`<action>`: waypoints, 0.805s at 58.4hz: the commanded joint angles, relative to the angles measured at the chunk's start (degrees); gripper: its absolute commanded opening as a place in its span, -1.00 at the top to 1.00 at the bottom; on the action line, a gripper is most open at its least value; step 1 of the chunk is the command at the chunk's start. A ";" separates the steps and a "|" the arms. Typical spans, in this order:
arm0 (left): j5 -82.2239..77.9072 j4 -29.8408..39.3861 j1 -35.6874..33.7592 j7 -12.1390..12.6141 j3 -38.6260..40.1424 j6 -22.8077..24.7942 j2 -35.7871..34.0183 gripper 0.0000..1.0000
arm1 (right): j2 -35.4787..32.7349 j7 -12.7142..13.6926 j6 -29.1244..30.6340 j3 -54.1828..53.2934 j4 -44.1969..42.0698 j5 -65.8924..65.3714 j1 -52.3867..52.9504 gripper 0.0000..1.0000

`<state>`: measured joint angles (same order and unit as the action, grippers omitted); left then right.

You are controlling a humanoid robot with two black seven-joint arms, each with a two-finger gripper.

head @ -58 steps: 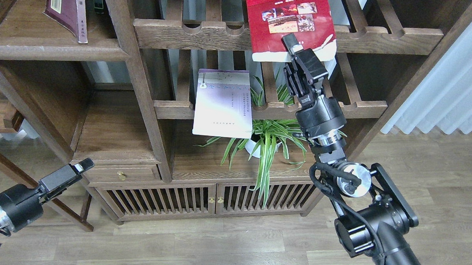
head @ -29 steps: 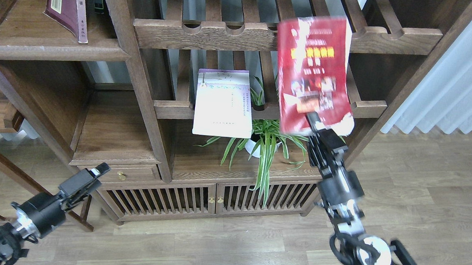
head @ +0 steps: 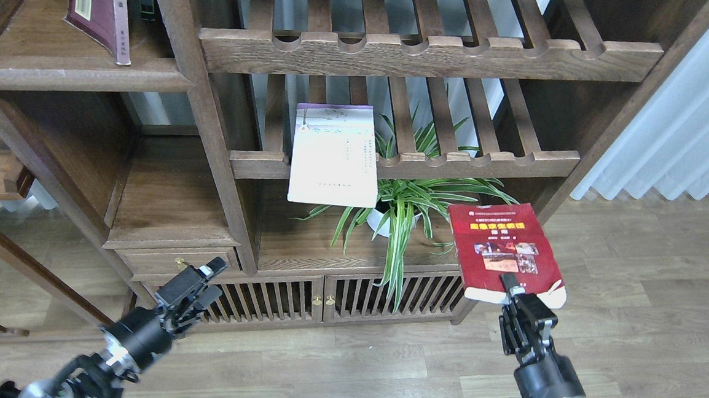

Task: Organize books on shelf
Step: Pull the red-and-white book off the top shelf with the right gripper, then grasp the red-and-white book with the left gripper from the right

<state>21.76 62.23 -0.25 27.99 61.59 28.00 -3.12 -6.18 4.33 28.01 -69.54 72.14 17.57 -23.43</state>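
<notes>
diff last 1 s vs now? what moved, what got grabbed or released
The right gripper, shut on the red book, pulled it off the upper slatted rack and brought it down and out; it is now held low in front of the cabinet. The left gripper moved right and slightly down, holding nothing. The lavender book, maroon book and plant stayed put.

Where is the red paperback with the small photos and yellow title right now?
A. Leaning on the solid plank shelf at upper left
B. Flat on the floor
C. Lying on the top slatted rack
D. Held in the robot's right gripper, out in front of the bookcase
D: the red paperback is pinched at its lower edge by the right gripper, off every rack.
</notes>
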 commanded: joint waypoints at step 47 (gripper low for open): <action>13.13 -4.40 0.77 -8.21 -23.80 0.00 -6.29 -0.97 | 4.69 3.67 -0.01 16.63 -3.58 -0.78 -0.21 0.91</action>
<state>34.88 59.87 0.77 19.86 38.23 28.00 -10.71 -1.48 7.78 28.00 -54.65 68.61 16.80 -23.63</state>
